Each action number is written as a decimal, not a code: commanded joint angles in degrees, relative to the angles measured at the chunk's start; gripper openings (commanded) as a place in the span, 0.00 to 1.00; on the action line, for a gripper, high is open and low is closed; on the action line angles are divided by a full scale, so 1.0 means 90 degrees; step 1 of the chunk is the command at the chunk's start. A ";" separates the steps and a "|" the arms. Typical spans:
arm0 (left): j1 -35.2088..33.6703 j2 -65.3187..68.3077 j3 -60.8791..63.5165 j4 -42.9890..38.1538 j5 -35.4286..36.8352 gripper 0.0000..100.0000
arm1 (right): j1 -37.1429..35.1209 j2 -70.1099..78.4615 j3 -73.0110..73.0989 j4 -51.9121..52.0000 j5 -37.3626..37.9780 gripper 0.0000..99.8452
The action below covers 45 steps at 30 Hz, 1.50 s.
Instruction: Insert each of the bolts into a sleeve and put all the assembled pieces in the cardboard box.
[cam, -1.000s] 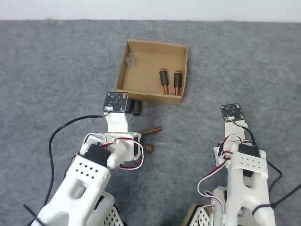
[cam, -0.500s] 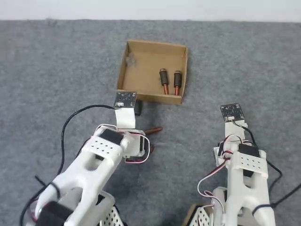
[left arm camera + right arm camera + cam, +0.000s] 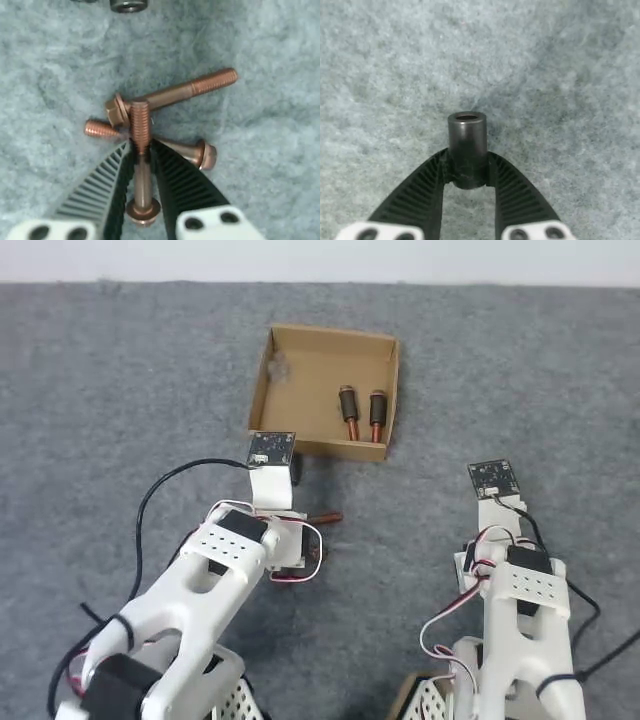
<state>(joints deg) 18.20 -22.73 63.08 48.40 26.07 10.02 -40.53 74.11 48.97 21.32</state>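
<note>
Near the cardboard box, left claw pinches a bolt — right claw, farther off, pinches a sleeve.

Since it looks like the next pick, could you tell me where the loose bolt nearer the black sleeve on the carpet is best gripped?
Probably on its smooth shank, about mid-length, coming straight down with the jaws across the bolt. It lies flat on the carpet; its head end crowds the other loose bolt, while the shank lies clear.
</note>
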 commanded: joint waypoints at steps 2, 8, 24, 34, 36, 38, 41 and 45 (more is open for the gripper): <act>0.0049 -0.0361 -0.0122 -0.0098 0.0029 0.03 | 0.0083 -0.0220 -0.0039 -0.0093 0.0068 0.01; -0.0010 -0.1172 -0.0063 0.0313 0.0020 0.01 | 0.0073 -0.0220 -0.0039 -0.0103 0.0068 0.01; -0.3067 -0.2549 0.0825 -0.1934 0.1407 0.01 | 0.0083 -0.0230 -0.0039 -0.0073 0.0078 0.01; -0.3663 -0.2589 0.1734 -0.2842 0.2120 0.01 | 0.0093 -0.0230 -0.0039 -0.0063 0.0078 0.01; -0.3663 -0.2589 0.1822 -0.2813 0.1993 0.01 | 0.0093 -0.0230 -0.0039 -0.0063 0.0078 0.01; -0.3673 -0.2579 0.1851 -0.2813 0.1641 0.01 | 0.0093 -0.0230 -0.0039 -0.0063 0.0078 0.01; -0.3907 -0.2549 0.1861 -0.2803 0.1416 0.01 | 0.0093 -0.0230 -0.0039 -0.0054 0.0156 0.01; -0.4190 -0.2598 0.1861 -0.2803 0.1387 0.01 | 0.0063 -0.0220 -0.0039 -0.0054 0.0274 0.01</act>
<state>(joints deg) -17.32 -43.82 80.13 24.48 39.60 10.02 -40.53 74.11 48.97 22.46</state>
